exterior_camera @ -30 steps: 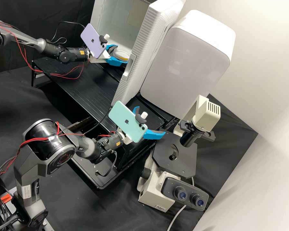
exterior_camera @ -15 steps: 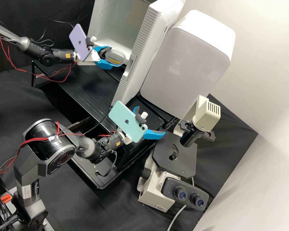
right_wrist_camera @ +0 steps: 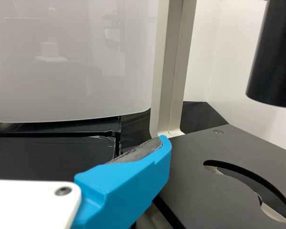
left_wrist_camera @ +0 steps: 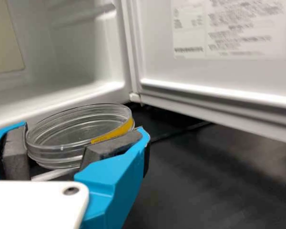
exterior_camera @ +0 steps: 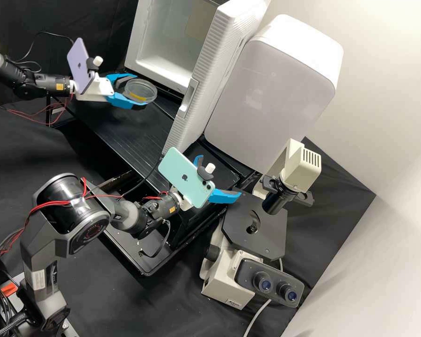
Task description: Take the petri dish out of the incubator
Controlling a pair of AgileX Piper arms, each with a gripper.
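One petri dish (left_wrist_camera: 78, 126) clamped in left claw (exterior_camera: 134, 90).

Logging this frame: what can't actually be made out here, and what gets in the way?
Left wrist view: print on the door label is too small to read.
Left wrist view: the lower wall of the petri dish and part of its yellow strip sit behind the pads of the left gripper.
High view: the upper chamber of the incubator is cut off by the top edge.
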